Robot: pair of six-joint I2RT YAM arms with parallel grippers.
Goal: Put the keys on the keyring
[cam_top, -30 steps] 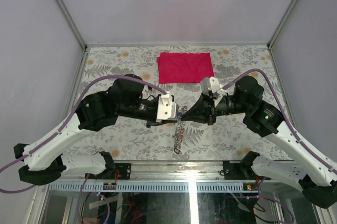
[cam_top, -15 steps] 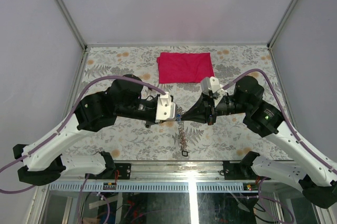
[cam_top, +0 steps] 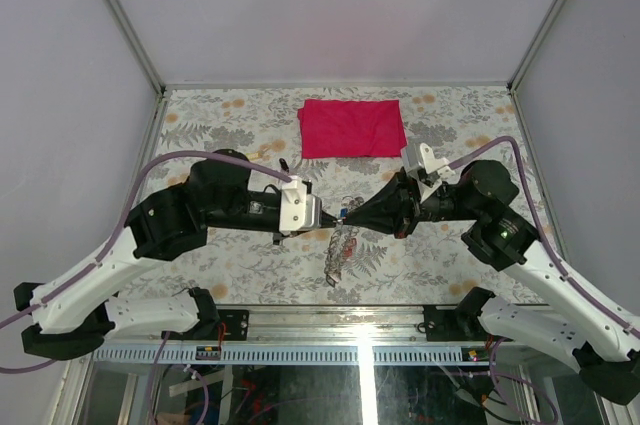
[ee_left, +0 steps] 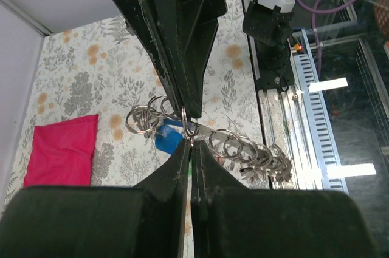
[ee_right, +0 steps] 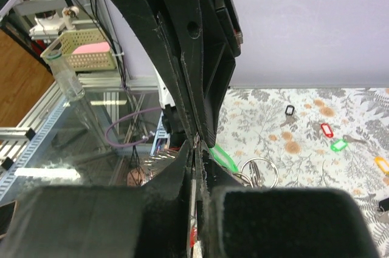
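Over the middle of the table [cam_top: 200, 125], the left gripper [cam_top: 336, 215] and right gripper [cam_top: 352, 212] meet tip to tip. Each has its fingers pressed together on one link of the keyring [cam_top: 340, 245], probably to steady it while a coil is pried apart. Its chain of silvery split rings trails toward six o'clock, carrying a blue tag [ee_left: 165, 138] and a green tag [ee_right: 222, 156]. Loose keys [ee_right: 326, 130] lie apart on the table.
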